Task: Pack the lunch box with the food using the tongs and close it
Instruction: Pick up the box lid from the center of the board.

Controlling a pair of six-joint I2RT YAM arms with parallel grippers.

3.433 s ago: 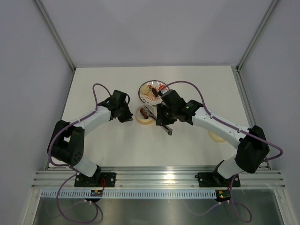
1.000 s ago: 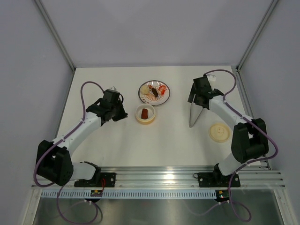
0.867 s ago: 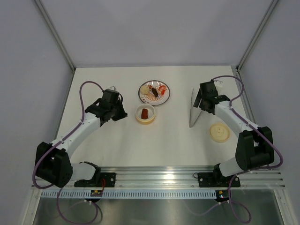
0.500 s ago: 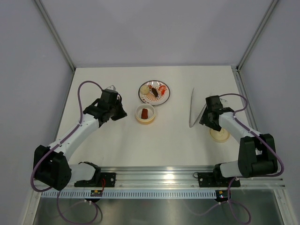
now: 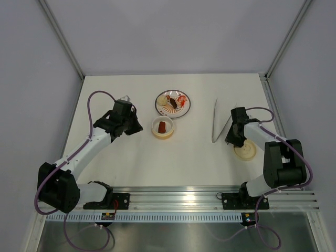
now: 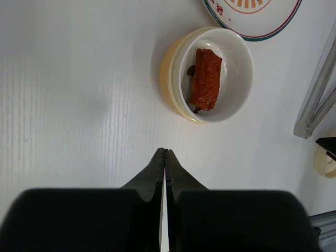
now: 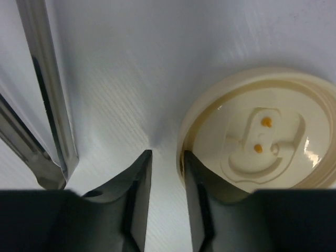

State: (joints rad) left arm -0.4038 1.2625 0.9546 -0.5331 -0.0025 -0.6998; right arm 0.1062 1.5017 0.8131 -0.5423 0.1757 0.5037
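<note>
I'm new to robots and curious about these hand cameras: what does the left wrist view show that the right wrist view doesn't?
Only the left wrist view: the lunch box holding one red-brown food piece, the plate's rim, and the shut left gripper. Close up only in the right wrist view: the lid's moulded face and the right gripper, open beside its rim. Both: the tongs and the white table.

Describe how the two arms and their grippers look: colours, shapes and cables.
Both the left arm and the right arm have smooth white links between bulky black joints. A purple cable loops along each. The left gripper and the right gripper have slim black fingers tapering to narrow tips, set on black housings.
</note>
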